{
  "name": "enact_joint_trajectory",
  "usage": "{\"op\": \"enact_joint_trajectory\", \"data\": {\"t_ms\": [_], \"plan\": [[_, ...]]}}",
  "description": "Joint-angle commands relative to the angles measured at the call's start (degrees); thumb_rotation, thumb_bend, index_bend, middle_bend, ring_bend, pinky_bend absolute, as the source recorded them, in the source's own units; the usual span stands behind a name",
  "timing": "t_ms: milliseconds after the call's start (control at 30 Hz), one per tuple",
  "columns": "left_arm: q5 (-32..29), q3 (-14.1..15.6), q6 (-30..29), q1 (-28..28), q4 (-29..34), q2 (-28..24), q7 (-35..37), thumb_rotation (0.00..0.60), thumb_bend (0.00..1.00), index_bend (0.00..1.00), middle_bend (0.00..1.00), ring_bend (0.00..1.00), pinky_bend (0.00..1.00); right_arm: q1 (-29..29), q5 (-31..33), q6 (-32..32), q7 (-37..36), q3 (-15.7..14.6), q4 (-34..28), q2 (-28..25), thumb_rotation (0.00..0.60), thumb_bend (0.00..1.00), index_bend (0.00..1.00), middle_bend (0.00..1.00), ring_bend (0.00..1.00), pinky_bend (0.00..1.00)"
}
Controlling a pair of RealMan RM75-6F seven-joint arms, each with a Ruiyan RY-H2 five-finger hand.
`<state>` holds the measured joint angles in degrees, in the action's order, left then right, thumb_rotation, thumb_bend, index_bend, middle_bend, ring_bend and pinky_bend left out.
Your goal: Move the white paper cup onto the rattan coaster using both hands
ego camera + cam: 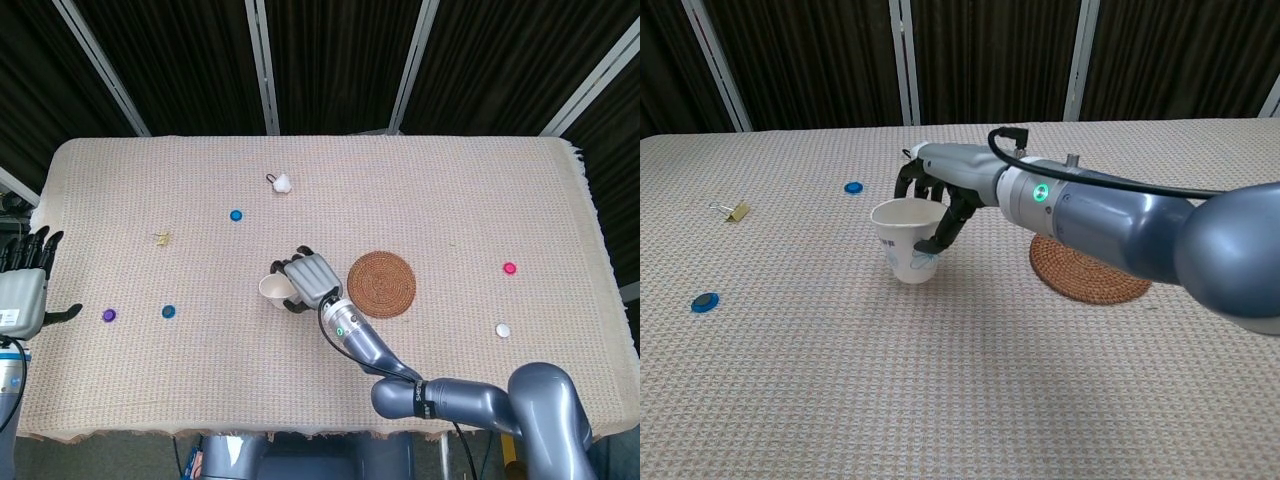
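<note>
Right hand fingers curled round white paper cup, gripping it upright. Rattan coaster lies just beyond hand's right side, close. Left hand open, far off.

My right arm extends fwd and toward centre, forearm low, green LED lit near the wrist. My right hand is curled around the white paper cup: thumb on the near side, other fingers over the far rim. My left hand is at the far left edge, fingers spread, pointing fwd, holding nothing; left arm mostly out of frame.
</note>
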<state>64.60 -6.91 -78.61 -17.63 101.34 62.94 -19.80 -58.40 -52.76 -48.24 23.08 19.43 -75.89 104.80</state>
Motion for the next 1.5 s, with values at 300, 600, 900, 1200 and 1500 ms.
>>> {"op": "enact_joint_trajectory", "data": {"t_ms": [300,600,900,1200,1500], "plan": [[-0.04,0.00,1.22,-0.03,0.08,0.16,-0.29,0.600,0.02,0.00,0.00,0.00,0.00,6.14,-2.05,-5.31,-1.08,-1.09,-7.80,-12.10,0.600,0.23,0.31,0.41,0.33,0.16],[1.13,0.42,0.51,0.38,0.69,0.70,-1.34,0.600,0.02,0.00,0.00,0.00,0.00,13.73,-5.04,-6.61,-7.52,-6.24,-9.81,-19.97,0.600,0.24,0.31,0.41,0.33,0.16],[1.21,0.45,0.24,0.69,1.06,0.95,-2.02,0.600,0.02,0.00,0.00,0.00,0.00,16.53,-9.80,-6.25,-13.14,-9.59,-5.51,-19.17,0.600,0.24,0.31,0.41,0.32,0.16],[0.62,0.12,0.85,0.63,0.83,0.98,-2.14,0.600,0.02,0.00,0.00,0.00,0.00,16.80,-12.68,-6.62,-15.31,-9.73,-2.16,-17.18,0.600,0.11,0.17,0.29,0.23,0.16],[0.86,0.15,1.09,0.87,1.26,0.65,-1.76,0.600,0.03,0.00,0.00,0.00,0.00,19.21,-15.46,-10.68,-13.06,-10.51,-8.84,-21.86,0.600,0.00,0.00,0.00,0.00,0.06]]}}
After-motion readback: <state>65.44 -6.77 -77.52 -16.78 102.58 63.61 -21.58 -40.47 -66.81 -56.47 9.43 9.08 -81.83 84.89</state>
